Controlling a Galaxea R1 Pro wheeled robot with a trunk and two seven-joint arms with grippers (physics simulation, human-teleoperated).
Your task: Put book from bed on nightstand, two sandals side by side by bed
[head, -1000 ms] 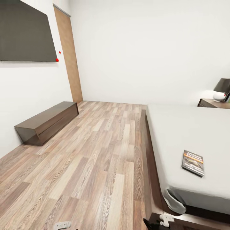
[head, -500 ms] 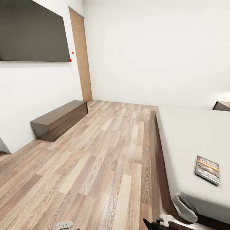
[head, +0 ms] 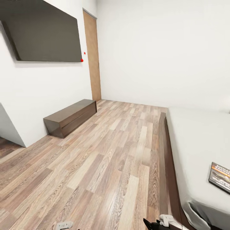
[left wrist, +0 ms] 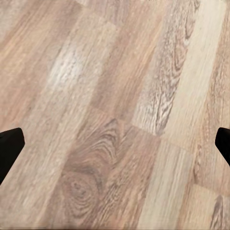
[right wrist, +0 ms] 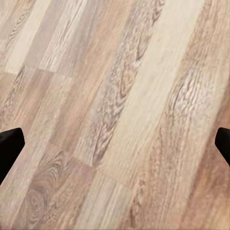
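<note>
The book (head: 220, 177), dark with an orange band, lies flat on the light-grey bed (head: 198, 137), cut off by the head view's right edge. The bed's dark wooden frame (head: 166, 153) runs along the plank floor. In the left wrist view my left gripper (left wrist: 115, 148) is open, its dark fingertips (left wrist: 9, 148) wide apart over bare floorboards. My right gripper (right wrist: 115, 148) is likewise open above the floor, with nothing between its fingertips (right wrist: 9, 148). The sandals and the nightstands are out of view.
A long low dark-brown dresser (head: 70, 117) stands against the left wall under a dark wall screen (head: 44, 35). A brown door (head: 92, 57) is in the far corner. A wide stretch of wood floor (head: 108, 159) lies between dresser and bed.
The head camera has swung left: the whole picture shifted right, the book moved to the right edge, and the nightstand with its lamp left the frame. Nothing was handled.
</note>
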